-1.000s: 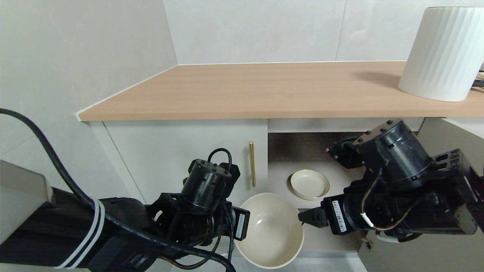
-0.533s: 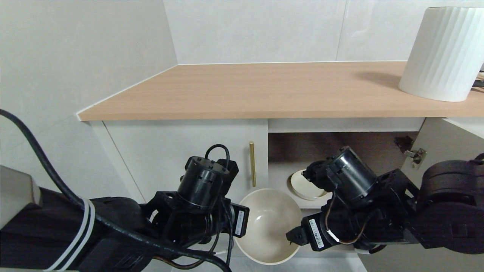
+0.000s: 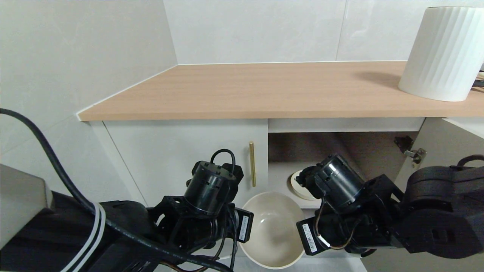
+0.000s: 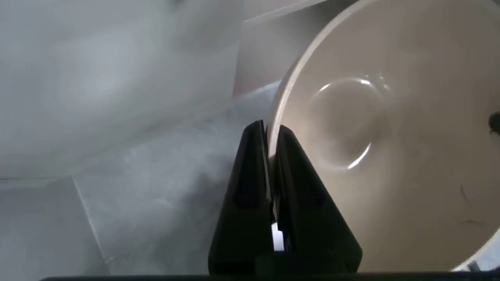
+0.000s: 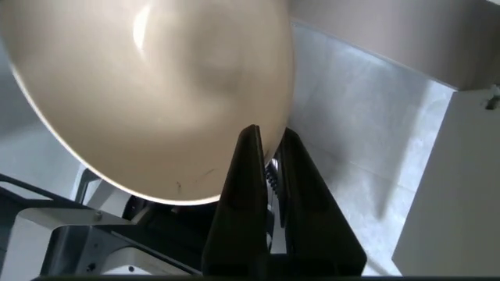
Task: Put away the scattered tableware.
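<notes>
Bowl (image 3: 271, 230) position comes first for you: the cream bowl hangs in the air between the two grippers, below the front edge of the wooden countertop (image 3: 264, 90) and just in front of the open right side of the cupboard (image 3: 340, 143). Its mouth is tipped up toward the head camera. Your left gripper (image 4: 270, 136) is clenched on the bowl's left rim, with one finger inside the wall, the other outside, and the rim pinched between them. Your right gripper (image 5: 267, 140) is clamped the same way on the opposite rim, its fingers straddling the edge with almost no gap, so both ends of the bowl are grasped. Inside the cupboard, a small plate (image 3: 300, 192) lies flat on the shelf (image 3: 280, 173) near its front left corner, and the right arm partly covers it from the head view. You can see that the plate and the bowl are apart, the bowl being lower and nearer to you. To the left of the opening, the closed door (image 3: 181, 151) carries a slim gold handle (image 3: 252, 164) along its right edge. At the opening's right side a hinge (image 3: 414, 153) shows against the swung-out door. On the countertop's right end stands a white ribbed container (image 3: 442, 53), upright and well apart from the bowl.
</notes>
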Available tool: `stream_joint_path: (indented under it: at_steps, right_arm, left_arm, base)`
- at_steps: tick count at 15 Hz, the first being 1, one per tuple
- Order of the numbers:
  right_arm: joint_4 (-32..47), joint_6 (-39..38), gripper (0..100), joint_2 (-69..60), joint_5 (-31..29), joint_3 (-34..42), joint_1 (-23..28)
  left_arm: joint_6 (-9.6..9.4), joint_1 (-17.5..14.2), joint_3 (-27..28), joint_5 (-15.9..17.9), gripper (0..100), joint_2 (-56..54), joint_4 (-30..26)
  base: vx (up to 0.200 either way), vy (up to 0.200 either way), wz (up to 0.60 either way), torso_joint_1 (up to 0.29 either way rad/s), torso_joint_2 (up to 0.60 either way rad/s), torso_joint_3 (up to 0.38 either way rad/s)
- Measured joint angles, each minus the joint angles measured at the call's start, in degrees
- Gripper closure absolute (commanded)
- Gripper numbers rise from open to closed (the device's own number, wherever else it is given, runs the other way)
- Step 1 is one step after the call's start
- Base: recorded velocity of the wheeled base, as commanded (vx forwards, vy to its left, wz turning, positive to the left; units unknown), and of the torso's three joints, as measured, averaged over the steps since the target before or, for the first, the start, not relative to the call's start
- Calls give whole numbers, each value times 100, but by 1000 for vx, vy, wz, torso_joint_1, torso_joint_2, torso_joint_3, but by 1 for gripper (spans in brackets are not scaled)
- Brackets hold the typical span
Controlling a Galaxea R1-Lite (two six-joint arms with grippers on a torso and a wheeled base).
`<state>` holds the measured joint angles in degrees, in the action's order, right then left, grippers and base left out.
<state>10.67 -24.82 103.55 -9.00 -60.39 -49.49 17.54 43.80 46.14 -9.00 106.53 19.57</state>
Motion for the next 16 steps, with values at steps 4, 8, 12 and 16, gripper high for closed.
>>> stream_joint_path:
  at_steps: [4,8,12,16]
  right_arm:
    - [-185,-115,100,95,-11,0,-43]
    - [-202,-112,100,127,0,0,-50]
    - [-330,-104,100,130,74,4,-74]
    - [-235,-115,100,141,29,78,-39]
  left_arm:
    - [0,35,-2,-15,100,72,30]
    - [2,44,-2,5,100,102,38]
    - [9,84,22,79,0,113,132]
    - [9,60,0,-41,0,57,123]
  base:
    - [0,0,0,0,0,0]
    - [0,0,0,0,0,0]
    - [0,0,0,0,0,0]
    - [0,0,0,0,0,0]
